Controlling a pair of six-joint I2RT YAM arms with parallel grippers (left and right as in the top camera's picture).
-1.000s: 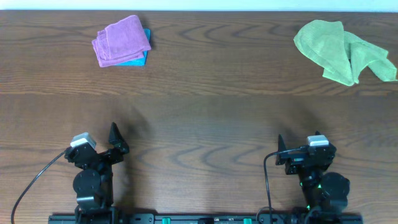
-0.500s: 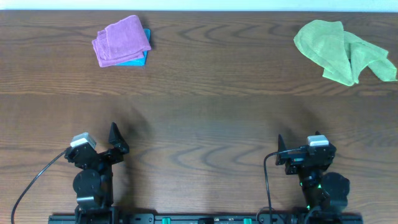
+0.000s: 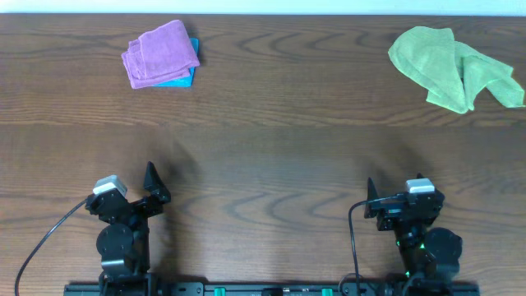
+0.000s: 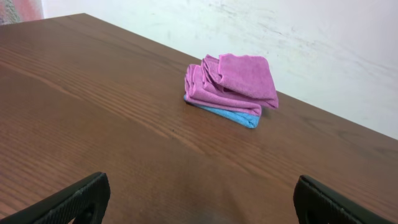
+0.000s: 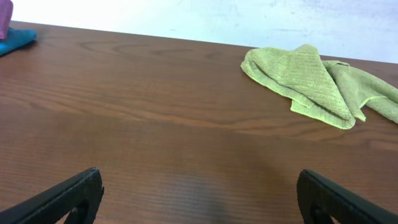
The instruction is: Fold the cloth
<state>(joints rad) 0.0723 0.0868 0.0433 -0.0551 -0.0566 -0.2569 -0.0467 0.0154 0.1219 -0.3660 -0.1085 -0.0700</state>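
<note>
A crumpled green cloth (image 3: 454, 64) lies unfolded at the far right of the table; it also shows in the right wrist view (image 5: 317, 84). A folded purple cloth (image 3: 160, 53) sits on a folded blue cloth (image 3: 182, 80) at the far left, also in the left wrist view (image 4: 235, 82). My left gripper (image 4: 199, 199) is open and empty near the front edge. My right gripper (image 5: 199, 196) is open and empty near the front edge, far from the green cloth.
The brown wooden table (image 3: 271, 148) spans the whole view. A white wall (image 4: 311, 43) stands behind its far edge. Both arm bases (image 3: 123, 247) sit at the front edge with cables.
</note>
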